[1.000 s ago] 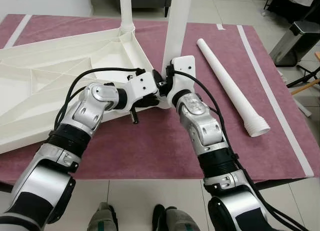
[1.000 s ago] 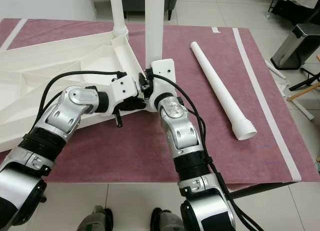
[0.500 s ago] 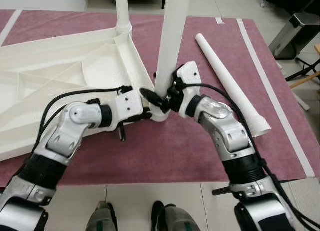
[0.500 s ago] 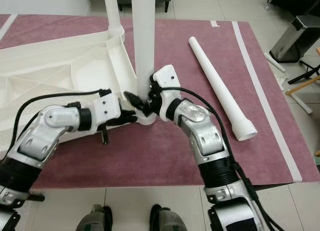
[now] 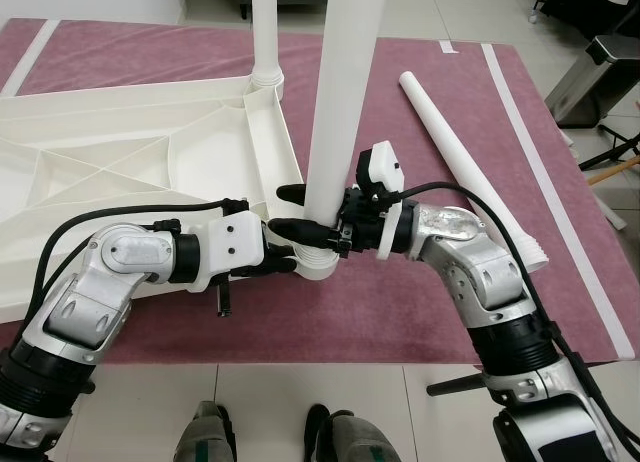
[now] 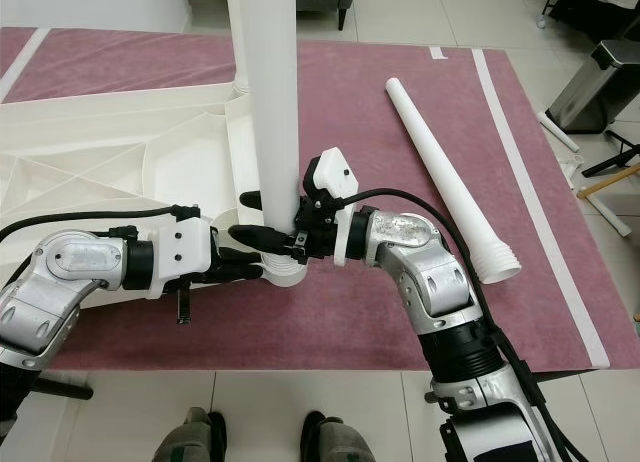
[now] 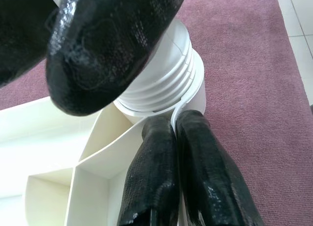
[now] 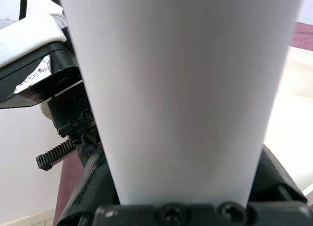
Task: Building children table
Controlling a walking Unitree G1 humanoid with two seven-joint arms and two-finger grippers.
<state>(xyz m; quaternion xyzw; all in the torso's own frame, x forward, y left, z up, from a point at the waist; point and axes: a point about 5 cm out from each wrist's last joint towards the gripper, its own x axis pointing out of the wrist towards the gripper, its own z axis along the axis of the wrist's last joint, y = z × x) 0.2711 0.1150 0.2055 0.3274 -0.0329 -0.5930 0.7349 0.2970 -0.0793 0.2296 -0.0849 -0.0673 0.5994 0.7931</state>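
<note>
The right tool (image 5: pixel 312 210) is clamped around the base of the upright white leg (image 5: pixel 340 112), while the left tool (image 7: pixel 177 152), fingers pressed together, pinches the rim of the upturned table top (image 5: pixel 120 172) at the corner socket (image 7: pixel 161 84). The leg's threaded end sits only partly in the socket on the maroon surface (image 5: pixel 400 302); off-axis turning risks cross-threading, and a slipping left pinch lets the top swing. A spare leg (image 5: pixel 470 172) lies well apart.

Silver jointed arms, black cables, white wrist housings, black-fingered end effectors.
</note>
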